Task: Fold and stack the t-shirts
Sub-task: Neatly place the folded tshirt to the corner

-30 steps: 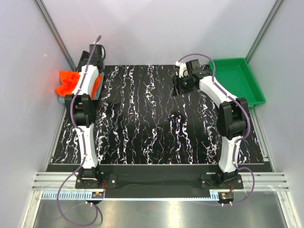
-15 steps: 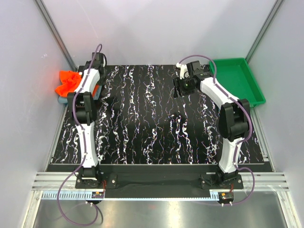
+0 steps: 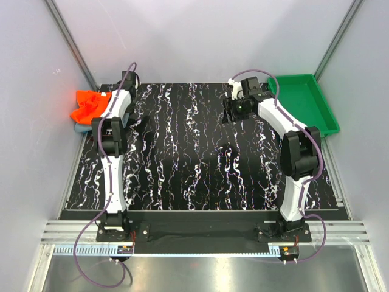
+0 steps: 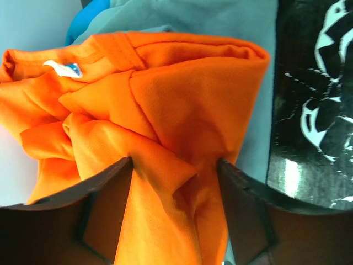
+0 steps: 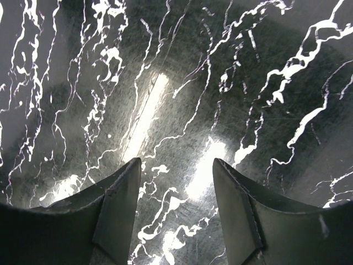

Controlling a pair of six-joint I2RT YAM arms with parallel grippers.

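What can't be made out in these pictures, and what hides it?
Grey-blue shirt: top view, mostly under the orange shirt and left arm.
Shirt label: left wrist view, too small to read.
Left gripper: top view, hidden by its own arm.

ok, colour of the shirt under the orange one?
Muted grey-blue cloth t-shirt, clearest in the left wrist view.

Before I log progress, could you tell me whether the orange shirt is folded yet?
Not folded: the orange shirt lies bunched in loose, uneven creases on the grey shirt.
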